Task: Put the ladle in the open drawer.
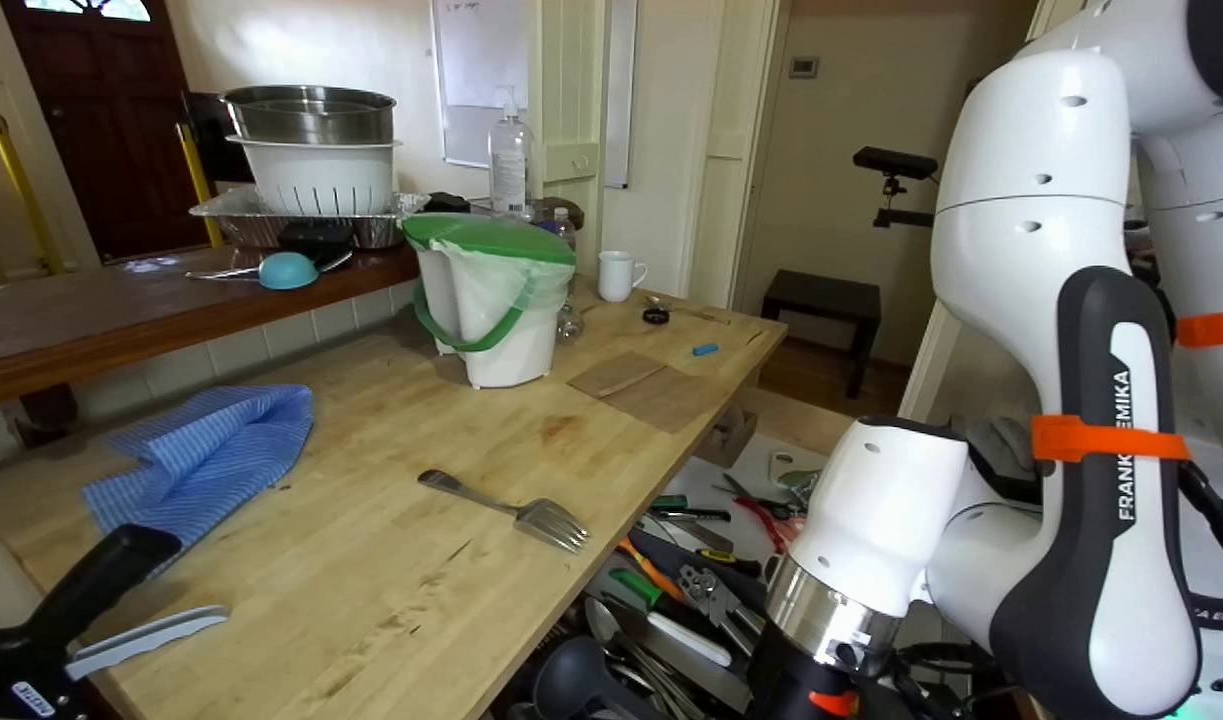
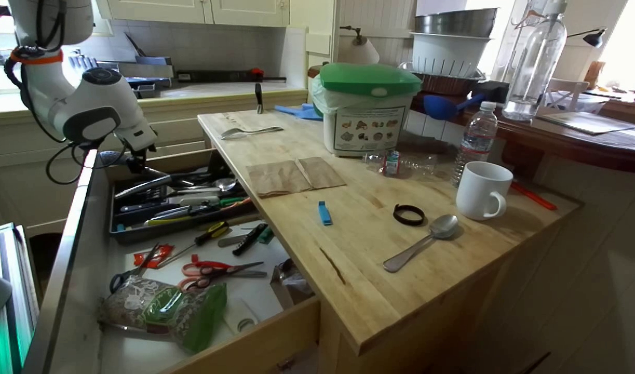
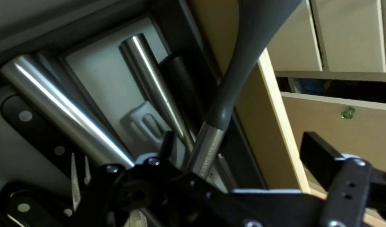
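So, gripper (image 3: 240,138) is at the drawer (image 2: 265,343), over the black tray (image 2: 140,235) filling one end of it. Jaws stand wide apart in the wrist view. Ladle (image 1: 576,680) is inside the drawer: in an exterior view its dark round bowl shows on the side next to the counter (image 1: 351,560), handle mostly hidden.

Wrist view also has a grey utensil (image 3: 237,78) with a silver handle, crossing the drawer's end wall as seen there. Can't tell if it's the same piece. Its handle runs near the jaws; contact unclear.

Rest of the drawer: tray is crammed with mixed handles and blades, incl. a black riveted handle (image 3: 41,133) beside a silver tube (image 3: 71,115). Outside the tray, on the drawer's white floor: screwdriver (image 2: 212,232) with a yellow-black grip, red scissors (image 2: 221,270), clear packet (image 2: 164,306) with a green end.

Counter runs along the drawer. On it: fork (image 1: 516,511), tines toward the drawer, near it in both exterior views. Brown paper (image 2: 275,177) lies flat just beside the drawer. Small blue item (image 2: 324,213) sits a bit back from it. Spoon (image 2: 425,241) is farther off, mug (image 2: 478,189) upright and farther again. Bin (image 2: 372,124), green lid on, stands farther from the drawer than the paper. Blue cloth (image 1: 211,450) is crumpled well apart from the drawer; black-handled tool (image 1: 101,580) with a pale blade is well apart too.
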### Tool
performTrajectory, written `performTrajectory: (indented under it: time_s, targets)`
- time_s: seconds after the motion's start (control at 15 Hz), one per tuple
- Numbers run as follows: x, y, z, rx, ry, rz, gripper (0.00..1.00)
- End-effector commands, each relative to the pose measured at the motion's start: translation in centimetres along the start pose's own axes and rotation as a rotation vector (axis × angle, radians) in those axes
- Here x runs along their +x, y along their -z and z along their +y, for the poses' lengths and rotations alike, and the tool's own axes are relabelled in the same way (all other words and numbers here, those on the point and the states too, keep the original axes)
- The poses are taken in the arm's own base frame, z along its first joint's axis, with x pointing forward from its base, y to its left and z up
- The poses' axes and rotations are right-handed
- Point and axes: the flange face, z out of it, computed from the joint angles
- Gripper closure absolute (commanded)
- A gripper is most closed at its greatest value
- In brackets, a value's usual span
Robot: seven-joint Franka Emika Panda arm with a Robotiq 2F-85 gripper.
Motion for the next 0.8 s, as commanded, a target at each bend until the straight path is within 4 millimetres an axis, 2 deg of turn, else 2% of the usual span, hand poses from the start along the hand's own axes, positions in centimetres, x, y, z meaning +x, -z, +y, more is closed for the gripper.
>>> performTrajectory:
  time_s: [0.0, 0.2, 0.73]
  targets:
    - [1.1, -0.6, 0.4, 0.039, -0.131, -0.001, 0.00]
    - [2.2, -0.9, 1.0, 0.035, -0.199, 0.000, 0.00]
    - [3.6, -4.8, -0.1, -0.022, -0.256, -0.099, 0.00]
